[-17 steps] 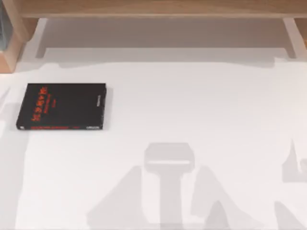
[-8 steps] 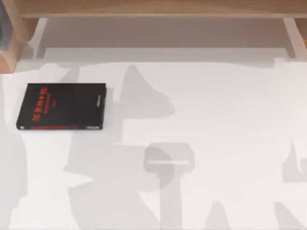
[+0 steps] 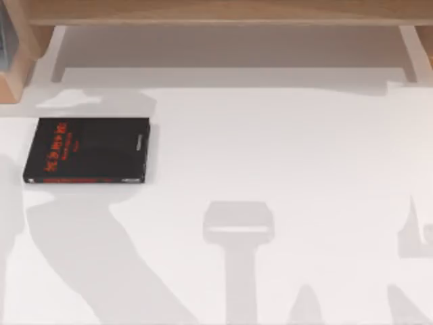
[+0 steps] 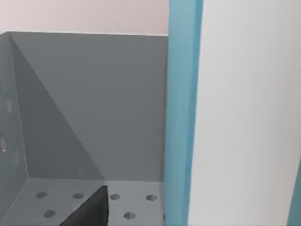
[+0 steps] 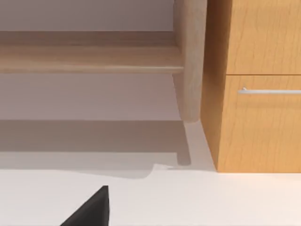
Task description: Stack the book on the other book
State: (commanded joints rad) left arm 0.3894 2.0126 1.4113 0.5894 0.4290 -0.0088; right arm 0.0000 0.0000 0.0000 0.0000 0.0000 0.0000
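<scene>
The teal book stands upright, close before the left wrist camera, beside a grey perforated wall. The black book lies flat on the white table, at its left side. Neither pincer's state can be told.

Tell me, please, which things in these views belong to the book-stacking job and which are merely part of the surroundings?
Part of the job:
- teal book, upright, close in the left wrist view
- black book, flat at the table's left

Surroundings:
- white table
- grey perforated bin beside the teal book
- wooden shelf
- wooden cabinet with handle
</scene>
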